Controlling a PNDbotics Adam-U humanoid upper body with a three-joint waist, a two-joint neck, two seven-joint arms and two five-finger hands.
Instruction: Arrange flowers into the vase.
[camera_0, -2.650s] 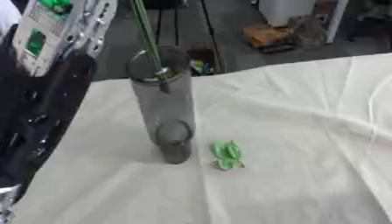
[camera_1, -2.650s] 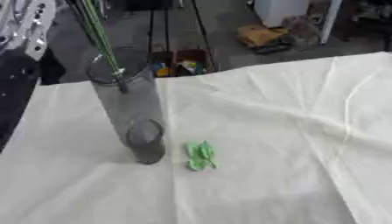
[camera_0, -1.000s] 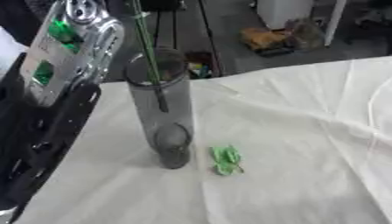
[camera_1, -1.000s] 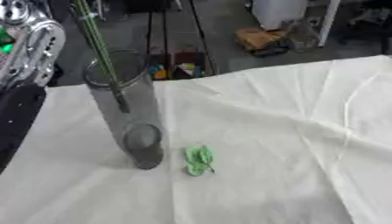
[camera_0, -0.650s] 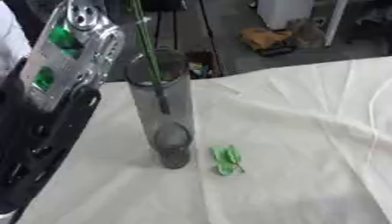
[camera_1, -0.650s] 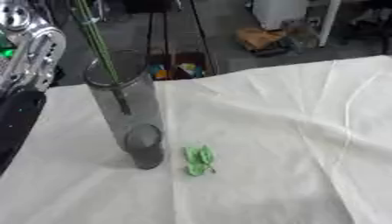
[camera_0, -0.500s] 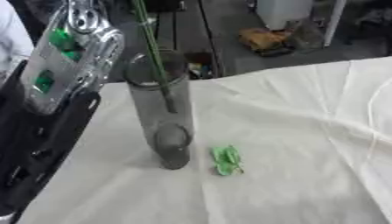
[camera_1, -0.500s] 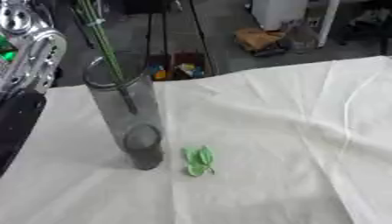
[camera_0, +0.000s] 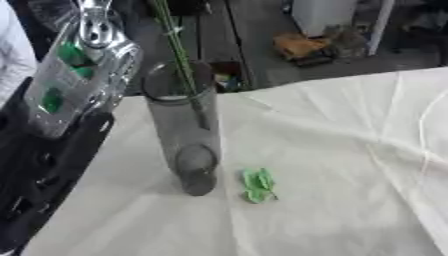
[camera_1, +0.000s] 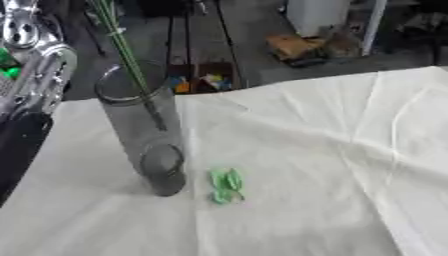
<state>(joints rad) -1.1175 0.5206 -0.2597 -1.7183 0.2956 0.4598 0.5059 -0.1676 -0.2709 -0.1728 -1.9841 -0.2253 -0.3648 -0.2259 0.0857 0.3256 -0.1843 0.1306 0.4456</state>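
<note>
A tall grey see-through vase stands upright on the white cloth. Thin green flower stems come down from above the picture into its mouth and reach about halfway down inside. Their tops are out of view. A small green leafy piece lies on the cloth just right of the vase's foot. My left arm, black with a silver section and green lights, rises along the left edge beside the vase. Its hand is the silver section. My right hand shows in no view.
The creased white cloth covers the table to the right and front of the vase. Beyond the far table edge lies a dark floor with a brown box and other clutter.
The silver section of my left arm has come lower and closer to the vase. The stems now reach deeper into the vase. The leafy piece has stayed put.
</note>
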